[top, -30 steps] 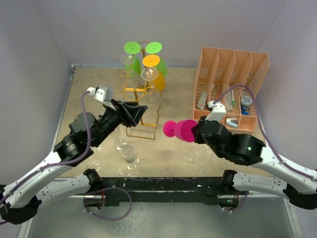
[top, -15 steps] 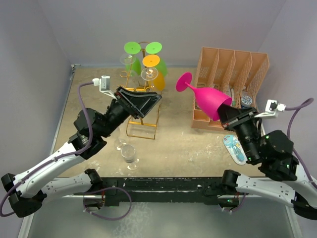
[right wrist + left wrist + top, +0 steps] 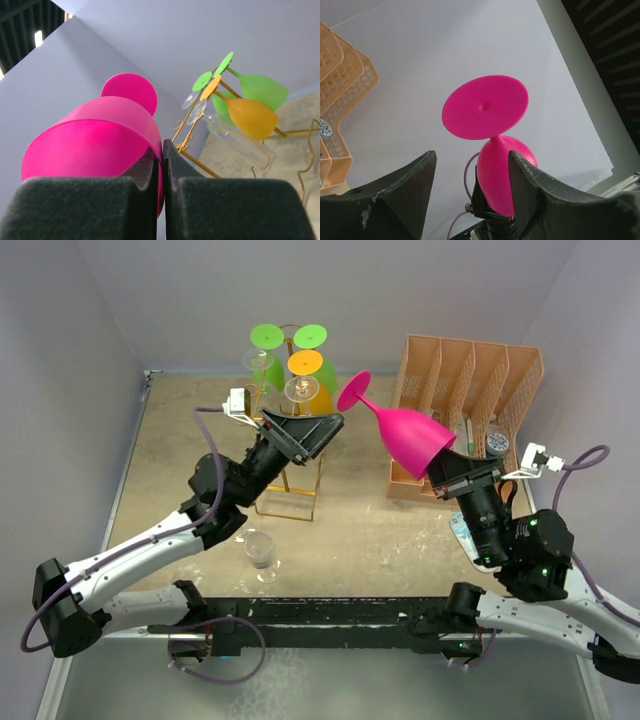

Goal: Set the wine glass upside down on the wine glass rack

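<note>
We note two arms, left arm [image 3: 150, 550] and right arm [image 3: 560, 615]: white shells on long links, black joint and motor housings. Purple cable [image 3: 211, 455] loops along each. Small white camera module [image 3: 237, 403] at each wrist. Left end effector [image 3: 312, 430], right end effector [image 3: 452, 464]: matte black. Wedge-shaped fingers [image 3: 395, 200], edges scuffed pale.

Your left arm [image 3: 150, 545] stretches forward and to the right from its base, wrist raised. Its left hand [image 3: 325, 435] points right, fingers spread with nothing between them. Your right arm [image 3: 520, 550] angles up and to the left, with the right hand [image 3: 447, 466] pinched tight on the rim of the bright pink plastic wine glass [image 3: 405, 435].
</note>
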